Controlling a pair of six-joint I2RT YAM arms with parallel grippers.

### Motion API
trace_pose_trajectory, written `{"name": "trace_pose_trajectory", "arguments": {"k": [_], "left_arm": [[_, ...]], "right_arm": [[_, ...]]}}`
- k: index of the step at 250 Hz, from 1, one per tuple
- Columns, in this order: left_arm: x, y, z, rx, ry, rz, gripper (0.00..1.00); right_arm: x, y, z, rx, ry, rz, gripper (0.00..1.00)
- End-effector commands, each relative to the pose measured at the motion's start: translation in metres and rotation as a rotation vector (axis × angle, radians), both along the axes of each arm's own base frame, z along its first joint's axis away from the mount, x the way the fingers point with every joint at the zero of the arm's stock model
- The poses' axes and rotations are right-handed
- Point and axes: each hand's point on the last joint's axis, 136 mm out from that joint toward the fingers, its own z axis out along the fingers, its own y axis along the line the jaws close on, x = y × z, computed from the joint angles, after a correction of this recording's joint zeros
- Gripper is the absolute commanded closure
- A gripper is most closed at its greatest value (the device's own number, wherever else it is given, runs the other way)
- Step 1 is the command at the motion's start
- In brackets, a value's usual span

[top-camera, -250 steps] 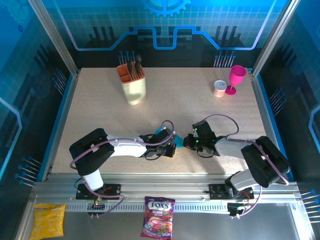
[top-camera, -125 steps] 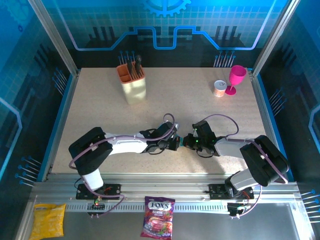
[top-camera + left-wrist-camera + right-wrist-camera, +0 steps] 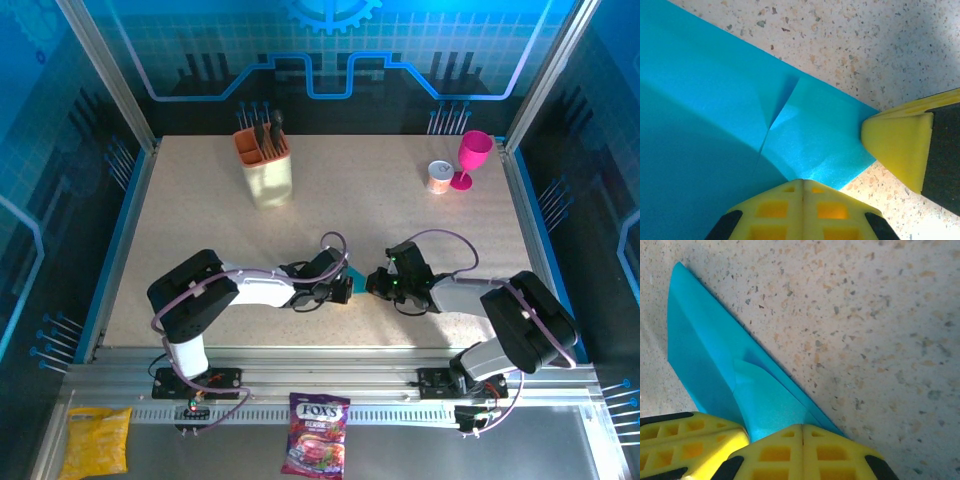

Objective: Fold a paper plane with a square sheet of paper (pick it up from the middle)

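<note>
1. My paper plane (image 3: pixel 715 365) lies flat at the near middle of the table (image 3: pixel 200 220). It's bright cyan, a slim pointed dart with crisp creases.
2. Left gripper (image 3: pixel 802 182) is clenched, tips at the paper's edge.
3. Right gripper (image 3: pixel 802 427) is clenched as well, and the paper runs under its tips.

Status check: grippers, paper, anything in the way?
Left gripper shut, right gripper shut, tips side by side at the folded paper. Paper creased to a point, lying flat. Utensil holder and pink goblet far back, well apart.
</note>
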Motion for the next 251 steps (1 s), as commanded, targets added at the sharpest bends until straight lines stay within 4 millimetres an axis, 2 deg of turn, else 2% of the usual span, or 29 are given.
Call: {"name": "trace_pose_trajectory", "arguments": {"k": [1, 71, 108, 138, 159, 219, 251], "left_arm": [[-0.023, 0.032, -0.037, 0.106, 0.089, 0.026, 1.0], [-0.028, 0.048, -0.05, 0.138, 0.1, 0.039, 1.0], [-0.023, 0.054, -0.05, 0.156, 0.086, 0.015, 1.0], [-0.021, 0.055, -0.049, 0.182, 0.086, -0.068, 1.0], [-0.023, 0.055, -0.048, 0.19, 0.099, -0.135, 1.0], [-0.044, 0.049, -0.047, 0.176, 0.128, -0.323, 1.0], [-0.052, 0.054, -0.045, 0.195, 0.127, -0.373, 1.0]], "right_arm": [[-0.009, -0.018, -0.009, -0.022, 0.049, -0.037, 1.0], [-0.018, -0.049, -0.017, -0.044, 0.072, -0.11, 1.0], [-0.027, -0.055, -0.019, -0.041, 0.086, -0.124, 1.0], [-0.032, -0.055, -0.008, -0.016, 0.066, -0.137, 1.0], [-0.032, -0.051, 0.006, -0.008, 0.032, -0.125, 1.0], [-0.027, -0.033, 0.047, -0.023, -0.062, -0.047, 1.0], [-0.023, -0.02, 0.049, -0.024, -0.069, -0.001, 1.0]]}}
